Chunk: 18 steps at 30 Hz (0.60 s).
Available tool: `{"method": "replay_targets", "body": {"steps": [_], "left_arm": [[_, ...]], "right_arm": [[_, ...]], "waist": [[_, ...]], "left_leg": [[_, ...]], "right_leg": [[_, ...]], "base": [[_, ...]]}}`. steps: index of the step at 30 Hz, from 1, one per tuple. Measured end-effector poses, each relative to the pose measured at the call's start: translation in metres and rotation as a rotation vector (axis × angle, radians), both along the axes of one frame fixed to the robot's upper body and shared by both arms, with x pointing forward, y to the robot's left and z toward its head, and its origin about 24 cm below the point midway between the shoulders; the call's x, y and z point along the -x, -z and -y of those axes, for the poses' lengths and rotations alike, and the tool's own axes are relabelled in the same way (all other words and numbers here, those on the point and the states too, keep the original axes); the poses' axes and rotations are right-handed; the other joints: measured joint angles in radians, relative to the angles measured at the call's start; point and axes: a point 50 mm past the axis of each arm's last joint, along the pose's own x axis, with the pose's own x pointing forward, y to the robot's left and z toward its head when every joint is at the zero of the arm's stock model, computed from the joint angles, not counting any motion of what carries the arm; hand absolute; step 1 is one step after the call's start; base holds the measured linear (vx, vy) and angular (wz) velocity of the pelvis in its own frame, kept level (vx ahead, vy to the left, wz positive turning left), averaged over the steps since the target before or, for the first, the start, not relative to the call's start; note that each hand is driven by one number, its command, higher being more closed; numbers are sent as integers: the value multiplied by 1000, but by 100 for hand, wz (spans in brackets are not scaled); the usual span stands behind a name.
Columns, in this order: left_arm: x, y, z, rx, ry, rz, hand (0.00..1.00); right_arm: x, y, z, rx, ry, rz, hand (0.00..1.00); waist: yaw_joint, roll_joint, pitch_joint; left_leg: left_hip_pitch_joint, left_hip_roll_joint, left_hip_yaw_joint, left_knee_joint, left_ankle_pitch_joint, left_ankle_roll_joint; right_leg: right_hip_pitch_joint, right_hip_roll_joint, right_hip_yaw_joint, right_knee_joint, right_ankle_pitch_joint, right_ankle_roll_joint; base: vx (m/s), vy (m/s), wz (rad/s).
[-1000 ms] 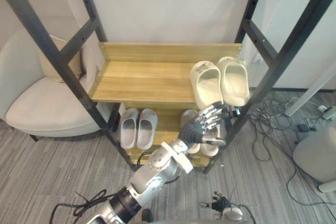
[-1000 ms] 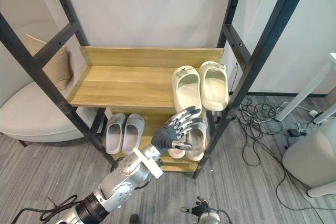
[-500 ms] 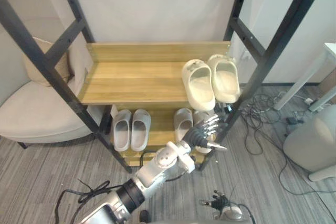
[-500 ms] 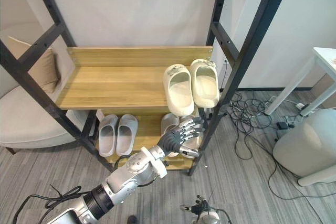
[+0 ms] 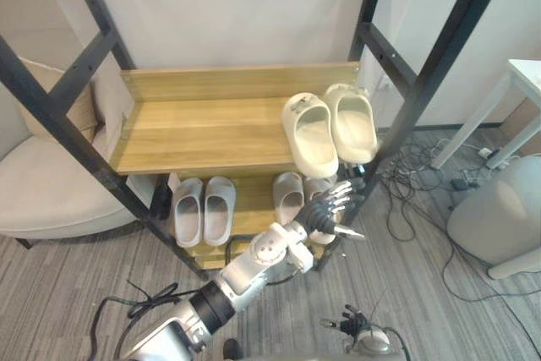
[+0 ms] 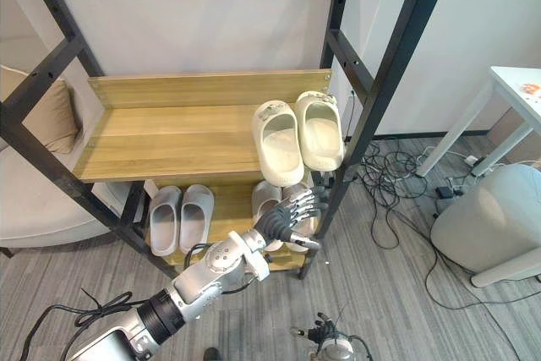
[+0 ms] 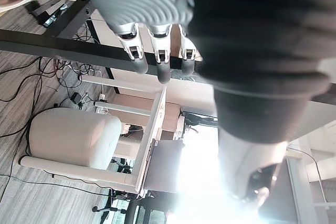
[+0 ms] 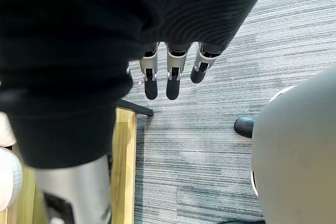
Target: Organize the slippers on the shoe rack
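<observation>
The left hand (image 5: pixel 325 213) is stretched out in front of the shoe rack (image 5: pixel 211 137), at about the height of its upper shelf. Its fingers (image 5: pixel 338 199) are straight and a little spread, the thumb stands out to the side, and they hold nothing; the left wrist view shows the same straight fingers (image 7: pixel 160 61). The step in hand looks like work on the cream pair on the upper shelf. One slipper of the pale pair on the lower shelf lies below and beside the fingers on the side away from the thumb. The other is partly covered by the fingertips, but they are well above it. Both seem to lie with the long axis from front to back and the toes towards the wall, but the upper shelf hides the toe ends. The cream pair (image 5: pixel 310 134) lies on the upper shelf, just beyond and above the fingertips. Its toes point to the wall and its long axis slants a little. The heel of the slipper nearer the fingers hangs over the front edge. A grey pair (image 5: pixel 203 210) stands well apart from the fingers on the lower shelf, straight and toes inward. I think the next move calls for the fingers to go up and forward to the overhanging cream heel, then to push the slipper square. The right hand (image 5: pixel 353 325) hangs low near the floor, and its fingers (image 8: pixel 170 82) are straight and empty.
</observation>
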Motion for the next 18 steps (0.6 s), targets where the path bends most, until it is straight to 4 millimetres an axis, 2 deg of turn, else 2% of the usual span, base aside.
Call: {"method": "replay_targets", "body": {"steps": [8,18], "left_arm": [[-7,0,-1,-14,-21,4,0],[-21,-16,-5,-21,-91,85,0]], "right_arm": [[0,0,1,-5,27,1,0],[-3,-1,2,-6,38,16,0]], "waist": [[-5,0,0],[-16,7,13]], "left_leg": [[0,1,16,0,-7,-3],[1,2,21,0,-8,-5]], "right_leg": [[-5,0,13,-6,0,0],[-5,0,16,-8,1,0]], "base": [[10,5,-6],[0,0,0]]}}
